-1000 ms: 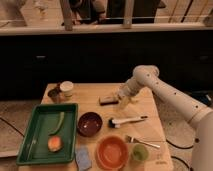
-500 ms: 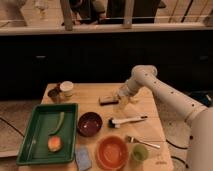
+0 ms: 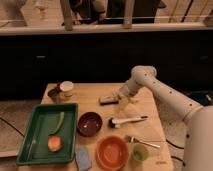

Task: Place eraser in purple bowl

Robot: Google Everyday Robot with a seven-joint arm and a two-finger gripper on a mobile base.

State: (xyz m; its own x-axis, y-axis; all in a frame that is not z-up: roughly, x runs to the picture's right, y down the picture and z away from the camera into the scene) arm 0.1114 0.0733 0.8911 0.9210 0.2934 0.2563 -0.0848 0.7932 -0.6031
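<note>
- Currently the small flat dark eraser (image 3: 108, 100) lies toward the back of the wooden bench (image 3: 85, 103), its long axis running left-right in the view, ends pointing to the bench's sides.
- The pale gripper (image 3: 125, 103) hangs low just beside the eraser's right-hand end. Contact cannot be told, but the gripper is spread.
- The glossy dark purple round bowl (image 3: 90, 123) stands nearer the front, empty, apart from the eraser.
- Judgement: a short sideways shift, then a grip across the short axis.

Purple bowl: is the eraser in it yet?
Empty. The purple bowl shows only its glossy inside; the eraser lies on the table behind it, beside the tool.
</note>
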